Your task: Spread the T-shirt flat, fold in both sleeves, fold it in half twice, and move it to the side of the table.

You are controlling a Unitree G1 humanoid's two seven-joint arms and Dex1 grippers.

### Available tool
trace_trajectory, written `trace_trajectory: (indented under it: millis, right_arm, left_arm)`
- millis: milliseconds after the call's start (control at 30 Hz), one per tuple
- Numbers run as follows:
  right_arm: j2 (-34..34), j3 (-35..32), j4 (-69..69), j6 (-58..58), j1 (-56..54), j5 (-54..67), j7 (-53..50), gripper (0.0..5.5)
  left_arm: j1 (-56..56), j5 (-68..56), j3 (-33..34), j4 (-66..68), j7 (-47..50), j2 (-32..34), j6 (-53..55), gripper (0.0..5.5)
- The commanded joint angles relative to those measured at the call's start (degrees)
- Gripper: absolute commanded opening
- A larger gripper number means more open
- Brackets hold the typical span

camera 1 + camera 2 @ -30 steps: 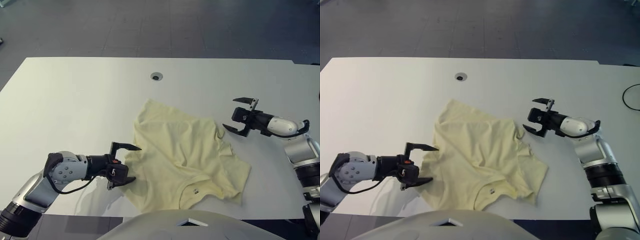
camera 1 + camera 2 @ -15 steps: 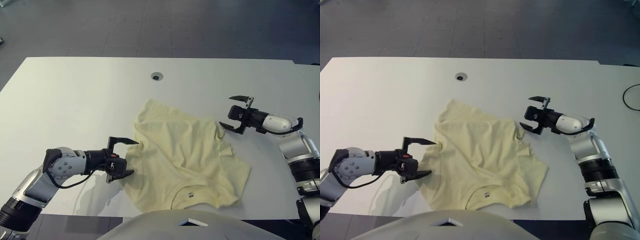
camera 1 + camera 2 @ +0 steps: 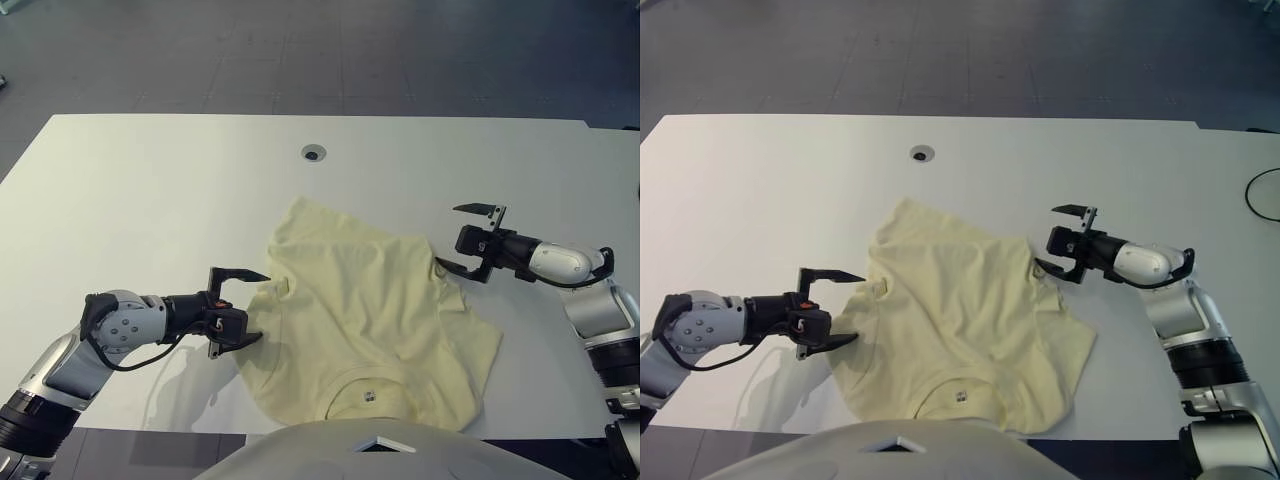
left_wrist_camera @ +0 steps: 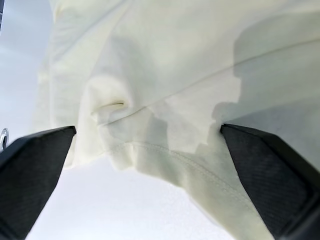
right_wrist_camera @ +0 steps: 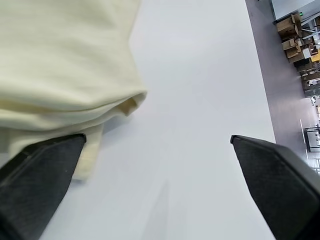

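The T-shirt point(image 3: 370, 320) lies rumpled on the table point(image 3: 150, 180); left gripper point(image 3: 262, 306) (jaws wide) at one edge; right gripper point(image 3: 449, 237), also wide, opposite.

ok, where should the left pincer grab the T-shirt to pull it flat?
The stitched hem on the T-shirt's left edge, approached low along the table from the robot's left. That edge faces the open left pincer and sits between its fingers, clear of the folds farther in, so closing there should catch it cleanly.
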Motion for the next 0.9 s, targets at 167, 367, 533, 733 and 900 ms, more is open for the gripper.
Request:
trace_trajectory:
  millis: [167,367,533,733,900]
  right_arm:
    - [-1.65,1.17,3.66,0.64,-0.96,-3.55,-0.17,5.38]
    - [1.28,5.09,16.80,-2.78,-11.38,-7.40,-2.39,5.38]
    - [9.30,10.58,35.21,-9.01,-26.63,-11.71,-6.69,5.38]
    - [19.75,16.27,59.83,-16.46,-42.87,-18.13,-17.55,5.38]
    - [23.46,21.57,69.42,-15.89,-48.02,-24.62,-25.89,5.38]
  left_arm:
    - [1.22,1.98,-0.42,-0.14,-1.42,1.53,2.56,5.40]
    - [2.00,2.37,-0.86,-0.52,-1.04,1.17,2.38,5.40]
    - [1.66,2.65,-1.58,-0.31,-1.02,0.56,2.26,5.40]
    - [1.07,2.75,-2.53,0.53,-1.00,0.35,1.75,5.40]
    - [-1.09,3.26,-3.18,2.02,-0.76,-0.14,1.12,5.40]
